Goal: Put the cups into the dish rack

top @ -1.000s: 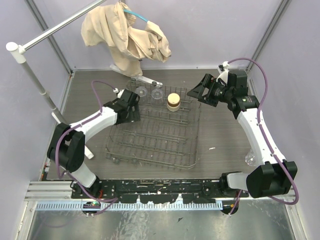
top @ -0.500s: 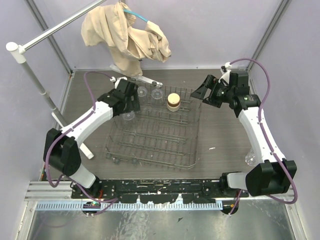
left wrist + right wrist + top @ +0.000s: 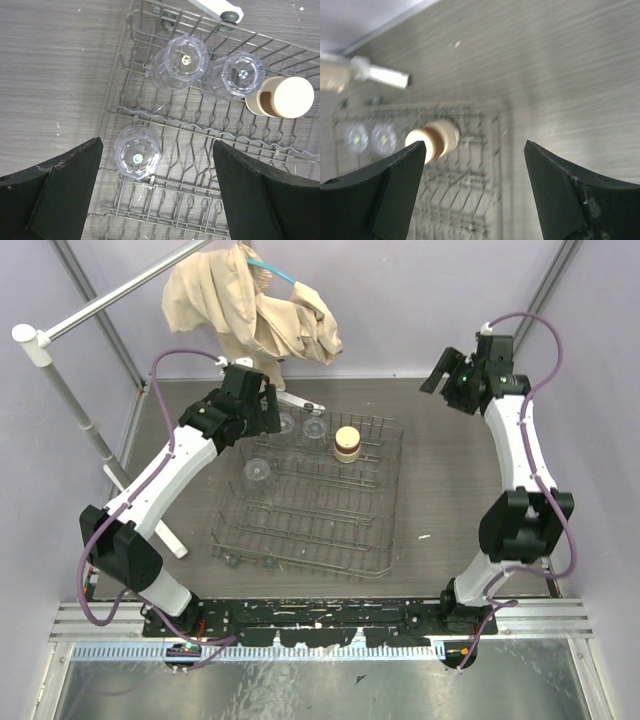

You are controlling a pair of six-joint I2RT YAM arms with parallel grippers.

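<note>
The left gripper and right gripper stand wide open, empty. Three small clear tumblers and a tan opaque cup occupy the grey wire dish rack, toward the far side.

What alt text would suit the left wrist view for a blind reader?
A wire rack, seen from above, holds three clear cups and a tan cup. The left gripper, open and empty, hangs above the nearest clear cup.

Overhead view, both wrist views downward, sharing dish rack
</note>
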